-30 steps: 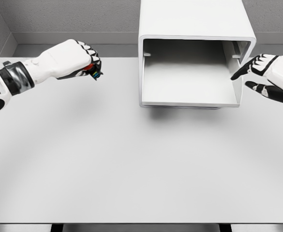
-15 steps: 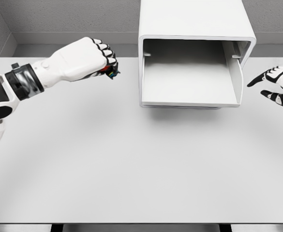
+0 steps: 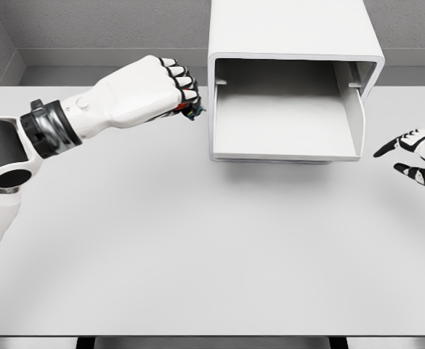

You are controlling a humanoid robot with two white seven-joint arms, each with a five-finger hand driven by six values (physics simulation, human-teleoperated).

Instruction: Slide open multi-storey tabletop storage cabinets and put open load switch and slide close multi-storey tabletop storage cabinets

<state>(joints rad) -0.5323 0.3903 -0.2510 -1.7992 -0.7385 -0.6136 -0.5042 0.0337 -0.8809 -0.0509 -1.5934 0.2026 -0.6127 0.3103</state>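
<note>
The near part of the table [image 3: 197, 254] is bare white surface. Farther back at the right edge, the right hand [image 3: 418, 151] hovers over the table with its fingers spread and holding nothing, apart from the cabinet. At the left, the left hand [image 3: 154, 89] is curled into a fist clamped on the load switch [image 3: 191, 111], of which only a small dark bit with coloured specks shows below the knuckles, just beside the cabinet's left wall. At the far side stands the storage cabinet [image 3: 292, 29], its drawer [image 3: 281, 127] slid out toward the robot and open, with nothing visible inside.

The opening step looks done; the step in hand is carrying the switch to the drawer. The next move calls for lifting the fist over the drawer's left wall, then releasing above its floor without knocking the rim.

Compared with a second ago, the left hand has travelled right, from well left of the cabinet to nearly beside it, while the right hand has drawn back from the drawer's right corner toward the picture's edge.
</note>
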